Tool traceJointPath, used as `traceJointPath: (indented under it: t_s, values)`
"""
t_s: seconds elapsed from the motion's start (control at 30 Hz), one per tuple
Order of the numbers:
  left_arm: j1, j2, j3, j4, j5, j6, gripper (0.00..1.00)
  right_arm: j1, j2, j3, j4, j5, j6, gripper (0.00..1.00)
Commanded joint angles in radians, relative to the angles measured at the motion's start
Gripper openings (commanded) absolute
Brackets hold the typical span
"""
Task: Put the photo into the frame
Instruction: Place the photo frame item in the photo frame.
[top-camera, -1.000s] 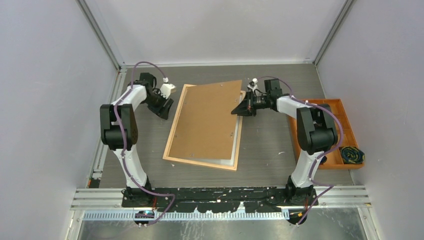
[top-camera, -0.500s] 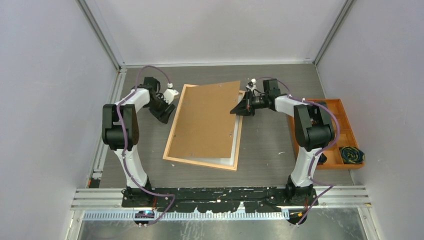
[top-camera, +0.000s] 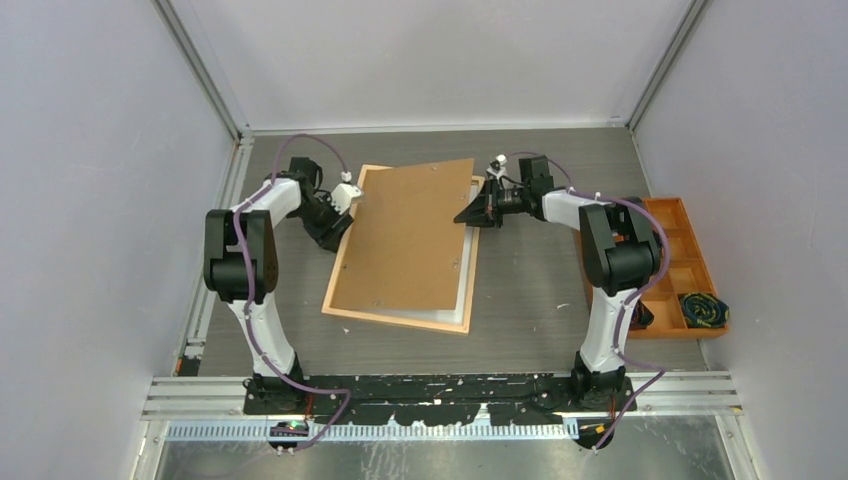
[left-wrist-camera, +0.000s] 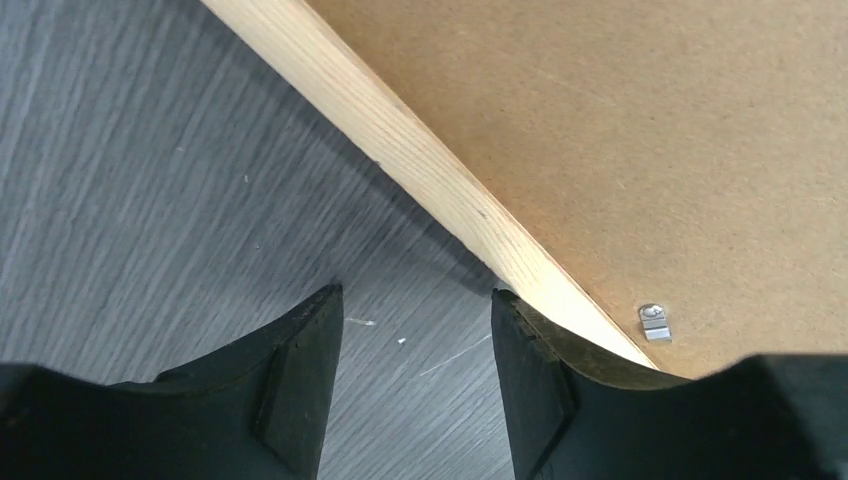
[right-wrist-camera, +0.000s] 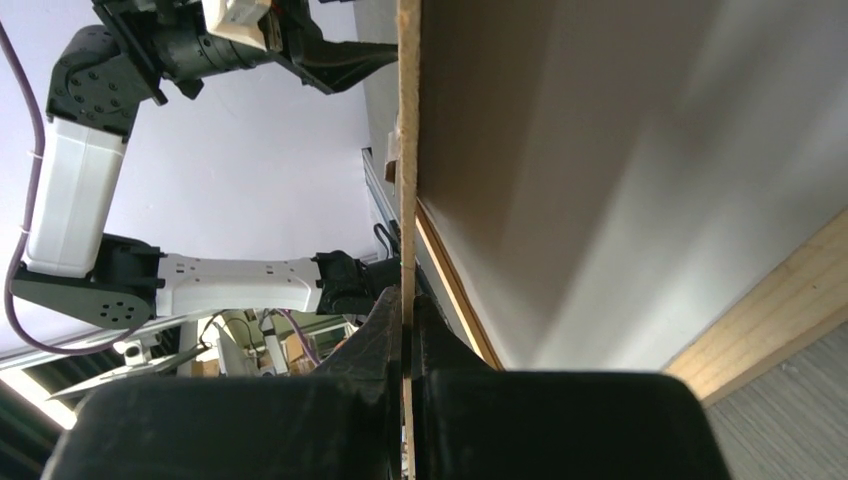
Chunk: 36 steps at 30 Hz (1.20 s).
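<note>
photo (top-camera: 410, 240): plain brown board back, finely speckled close up
frame (top-camera: 395, 322): pale yellowish wood with faint grain; a white strip shows inside its lower and right borders
clip (left-wrist-camera: 653, 321): silver, lower right of the left wrist view
table (top-camera: 530, 290): dark grey, streaked wood-grain, a few white flecks
tray (top-camera: 690, 215): orange, right side of the top view
bundle (top-camera: 705, 310): dark blue with yellow markings
arms (top-camera: 262, 325): white links, black joints, purple cables
left gripper (left-wrist-camera: 415, 300): black
right gripper (right-wrist-camera: 407, 310): black
walls (top-camera: 100, 200): pale lilac-grey
</note>
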Motion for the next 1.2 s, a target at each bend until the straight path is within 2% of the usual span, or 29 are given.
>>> traceJointPath:
  t_s: [0.0, 0.13, 0.23, 0.37, 0.63, 0.73, 0.77, 1.0, 1.17]
  values:
    - [-0.013, -0.019, -0.028, -0.124, 0.098, 0.048, 0.58, 0.005, 0.013, 0.079, 0.064, 0.024, 0.038, 0.01]
    - [-0.016, -0.038, -0.037, -0.152, 0.140, 0.070, 0.58, 0.009, 0.034, 0.138, 0.006, 0.042, 0.011, 0.03]
    - [-0.032, -0.057, -0.051, -0.158, 0.151, 0.082, 0.58, 0.020, 0.045, 0.186, -0.139, 0.066, -0.072, 0.07]
    - [-0.043, -0.064, -0.054, -0.132, 0.126, 0.065, 0.58, 0.030, 0.042, 0.203, -0.231, 0.100, -0.133, 0.22]
    - [-0.020, -0.050, -0.016, -0.061, 0.032, 0.002, 0.53, 0.030, -0.001, 0.202, -0.335, 0.228, -0.184, 0.73]
    - [-0.001, -0.052, 0.003, -0.064, 0.029, -0.006, 0.53, 0.031, -0.037, 0.205, -0.380, 0.310, -0.202, 0.96]
    - [0.002, -0.054, 0.008, -0.065, 0.028, -0.007, 0.53, 0.033, -0.049, 0.211, -0.413, 0.357, -0.215, 0.99]
    - [0.022, -0.060, 0.025, -0.067, 0.013, -0.007, 0.53, 0.080, -0.084, 0.286, -0.615, 0.595, -0.304, 1.00]
    - [0.027, -0.066, 0.014, -0.064, 0.012, -0.005, 0.53, 0.103, -0.097, 0.295, -0.632, 0.645, -0.307, 1.00]
